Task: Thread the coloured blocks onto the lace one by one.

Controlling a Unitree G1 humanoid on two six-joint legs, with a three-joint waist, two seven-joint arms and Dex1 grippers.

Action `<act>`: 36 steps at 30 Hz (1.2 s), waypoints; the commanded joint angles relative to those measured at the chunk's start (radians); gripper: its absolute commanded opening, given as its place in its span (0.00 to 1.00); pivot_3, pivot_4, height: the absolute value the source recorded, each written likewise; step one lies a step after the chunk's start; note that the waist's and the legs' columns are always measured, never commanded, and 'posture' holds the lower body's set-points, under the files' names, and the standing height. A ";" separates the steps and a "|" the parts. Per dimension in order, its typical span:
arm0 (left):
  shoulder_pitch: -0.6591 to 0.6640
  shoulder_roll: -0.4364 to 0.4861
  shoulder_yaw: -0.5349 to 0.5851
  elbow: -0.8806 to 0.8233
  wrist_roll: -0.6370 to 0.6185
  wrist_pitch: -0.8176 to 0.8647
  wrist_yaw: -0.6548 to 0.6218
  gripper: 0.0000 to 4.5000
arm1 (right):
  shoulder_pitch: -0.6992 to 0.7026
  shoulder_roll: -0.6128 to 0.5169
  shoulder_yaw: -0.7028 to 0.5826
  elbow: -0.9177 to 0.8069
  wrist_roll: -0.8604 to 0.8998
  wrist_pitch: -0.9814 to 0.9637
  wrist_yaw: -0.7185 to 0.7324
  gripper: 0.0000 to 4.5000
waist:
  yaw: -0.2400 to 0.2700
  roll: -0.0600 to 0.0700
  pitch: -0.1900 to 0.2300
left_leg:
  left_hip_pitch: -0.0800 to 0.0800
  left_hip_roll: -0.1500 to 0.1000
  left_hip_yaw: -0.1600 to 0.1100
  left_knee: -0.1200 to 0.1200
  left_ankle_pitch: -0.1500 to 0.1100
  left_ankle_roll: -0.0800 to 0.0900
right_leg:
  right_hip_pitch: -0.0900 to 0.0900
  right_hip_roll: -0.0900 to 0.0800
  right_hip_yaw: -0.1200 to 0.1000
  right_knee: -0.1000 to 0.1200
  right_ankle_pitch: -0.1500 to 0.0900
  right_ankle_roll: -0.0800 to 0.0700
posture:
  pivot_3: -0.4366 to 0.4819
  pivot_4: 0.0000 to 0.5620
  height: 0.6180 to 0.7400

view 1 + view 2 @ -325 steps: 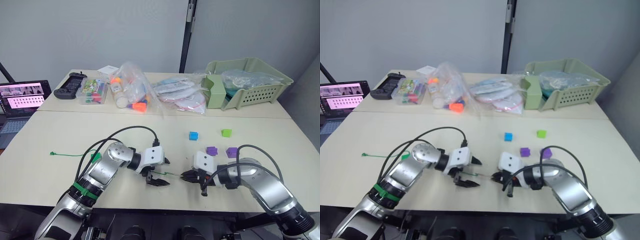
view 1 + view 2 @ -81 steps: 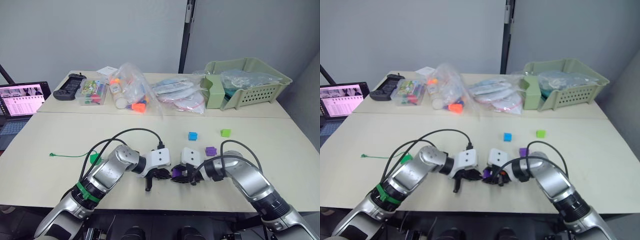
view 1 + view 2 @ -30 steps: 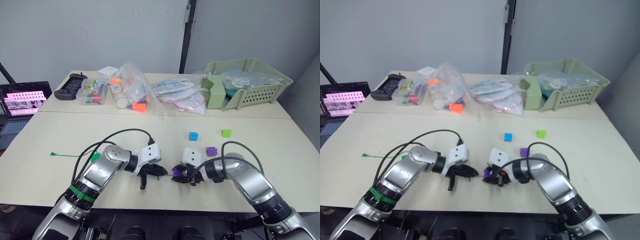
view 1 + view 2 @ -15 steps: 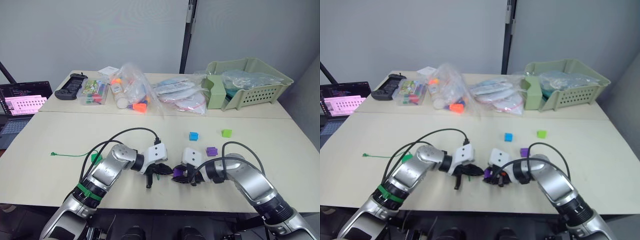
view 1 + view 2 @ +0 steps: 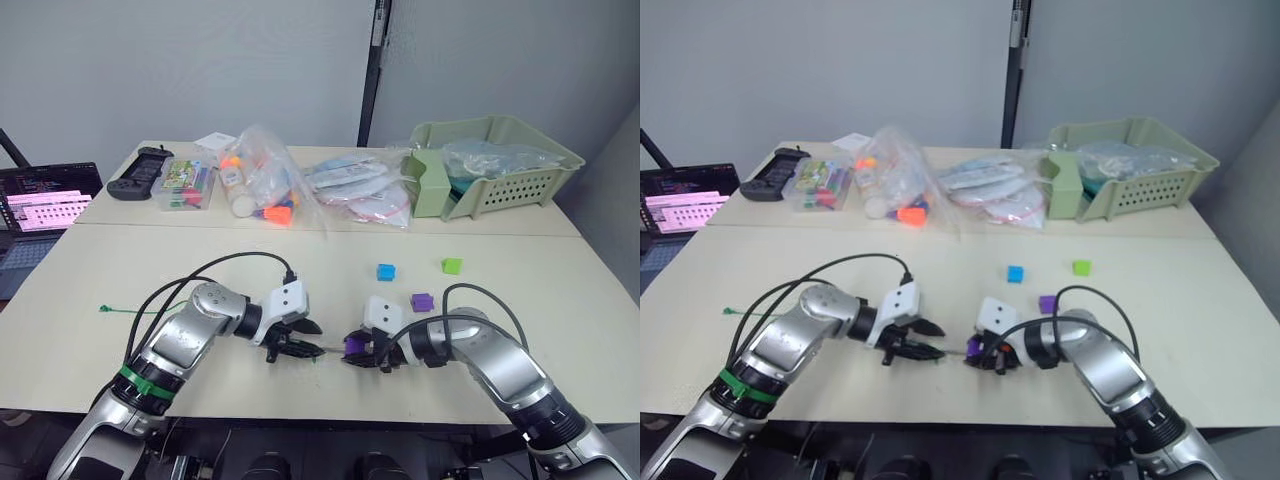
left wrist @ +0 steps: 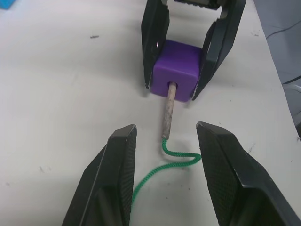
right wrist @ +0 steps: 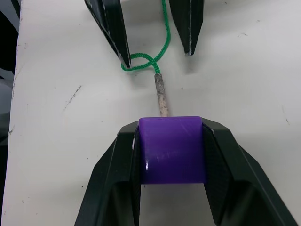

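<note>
My right gripper (image 5: 350,352) is shut on a purple block (image 6: 176,69), held low on the table near the front edge. The lace's pale stiff tip (image 6: 168,110) sticks into the hole in the block's side. The green lace (image 6: 174,157) curls back from it between the fingers of my left gripper (image 5: 300,342). That gripper stands open just left of the block, holding nothing. The lace's far end (image 5: 108,307) lies out to the left. A second purple block (image 5: 422,301), a blue one (image 5: 386,271) and a light green one (image 5: 453,266) lie loose behind my right arm.
Along the back stand a clear bag of orange toys (image 5: 262,185), plastic packets (image 5: 360,185), a green basket (image 5: 495,165), a box of pens (image 5: 188,185) and a black controller (image 5: 140,170). A laptop (image 5: 40,205) sits at the far left. A black cable (image 5: 240,262) arcs over my left arm.
My left gripper has let go of the lace, opened and drawn back to the left. The lace's tip stays in the purple block, which my right gripper holds still.
</note>
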 commanded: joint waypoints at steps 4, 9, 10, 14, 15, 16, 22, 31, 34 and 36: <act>0.018 -0.025 -0.031 0.009 0.034 -0.055 0.031 0.48 | -0.001 -0.003 -0.007 -0.027 0.012 -0.001 -0.002 0.26 | -0.001 0.000 0.000 | 0.000 0.000 0.000 0.000 0.000 0.000 | 0.000 0.000 0.000 0.000 0.000 0.000 | 0.48 0.27 1.00; 0.028 -0.023 -0.045 0.021 0.044 -0.068 0.021 0.22 | 0.000 -0.008 -0.012 -0.033 0.016 0.003 -0.004 0.26 | -0.001 0.000 0.000 | 0.000 0.000 0.000 0.000 0.000 0.000 | 0.000 0.000 0.000 0.000 0.000 0.000 | 0.48 0.27 1.00; 0.026 -0.026 -0.044 0.024 0.044 -0.069 0.021 0.15 | -0.001 -0.009 -0.013 -0.032 0.016 0.003 -0.004 0.26 | -0.001 0.000 0.000 | 0.000 0.000 0.000 0.000 0.000 0.000 | 0.000 0.000 0.000 0.000 0.000 0.000 | 0.48 0.27 1.00; 0.016 -0.040 -0.044 0.026 0.043 -0.070 0.024 0.01 | 0.001 -0.009 -0.013 -0.034 0.017 0.005 -0.006 0.26 | 0.000 0.000 0.000 | 0.000 0.000 0.000 0.000 0.000 0.000 | 0.000 0.000 0.000 0.000 0.000 0.000 | 0.48 0.27 1.00; 0.015 -0.041 -0.044 0.025 0.043 -0.069 0.023 0.01 | 0.001 -0.010 -0.013 -0.035 0.018 0.005 -0.006 0.26 | 0.000 0.000 0.000 | 0.000 0.000 0.000 0.000 0.000 0.000 | 0.000 0.000 0.000 0.000 0.000 0.000 | 0.48 0.27 1.00; 0.014 -0.043 -0.045 0.024 0.043 -0.070 0.022 0.01 | 0.001 -0.010 -0.013 -0.034 0.018 0.005 -0.006 0.26 | 0.000 0.000 0.000 | 0.000 0.000 0.000 0.000 0.000 0.000 | 0.000 0.000 0.000 0.000 0.000 0.000 | 0.48 0.27 1.00; -0.024 -0.087 -0.055 0.026 0.050 -0.063 0.033 0.01 | -0.002 -0.008 -0.012 -0.031 0.017 0.005 -0.007 0.26 | 0.001 0.000 0.000 | 0.000 0.000 0.000 0.000 0.000 0.000 | 0.000 0.000 0.000 0.000 0.000 0.000 | 0.48 0.27 1.00; -0.055 -0.155 -0.097 0.076 0.095 -0.090 0.050 0.01 | -0.005 -0.003 -0.011 -0.033 0.018 0.011 -0.017 0.26 | -0.002 0.000 0.000 | 0.000 0.000 0.000 0.000 0.000 0.000 | 0.000 0.000 0.000 0.000 0.000 0.000 | 0.48 0.27 1.00; -0.073 -0.174 -0.099 0.107 0.112 -0.100 0.065 0.01 | -0.005 -0.004 -0.012 -0.036 0.021 0.013 -0.019 0.26 | 0.001 0.000 0.000 | 0.001 -0.001 0.001 0.000 0.000 0.000 | 0.001 0.000 0.000 0.000 0.000 0.000 | 0.48 0.27 1.00; -0.077 -0.178 -0.075 0.092 0.095 -0.090 0.065 0.01 | -0.002 -0.007 -0.014 -0.037 0.022 0.012 -0.020 0.26 | 0.002 0.000 0.000 | 0.001 -0.001 0.001 0.000 0.000 0.000 | 0.002 0.000 0.000 0.000 0.000 0.000 | 0.48 0.27 1.00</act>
